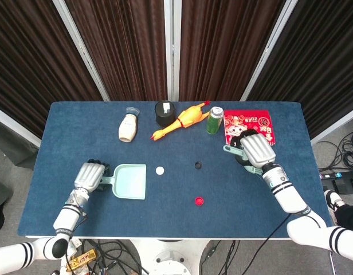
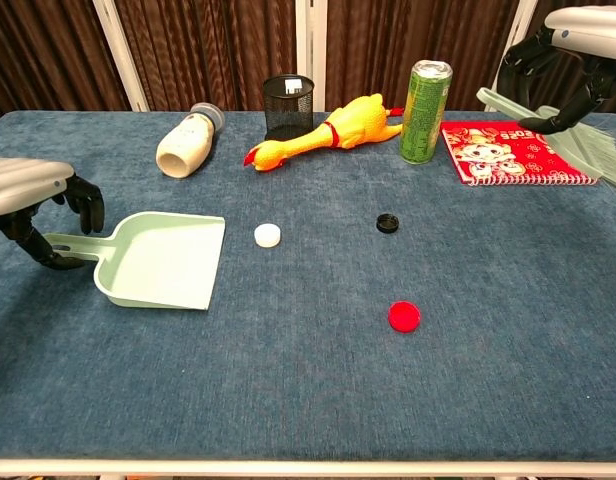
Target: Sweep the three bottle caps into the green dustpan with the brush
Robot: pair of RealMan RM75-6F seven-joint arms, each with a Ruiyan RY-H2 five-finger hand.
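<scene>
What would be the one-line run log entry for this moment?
left hand: around dustpan handle | right hand: holds brush above notebook | caps white, black, red: unswept

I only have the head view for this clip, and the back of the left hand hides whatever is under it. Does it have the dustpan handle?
Observer: In the chest view the left hand's fingers curl around the end of the green dustpan's handle. I cannot tell whether they grip it firmly.
Operator: And the right hand, is the brush really in it?
Observer: Yes. The right hand holds the brush. Its handle points up and to the left, and its bristles fan out low at the right, over the right end of the red notebook.
</scene>
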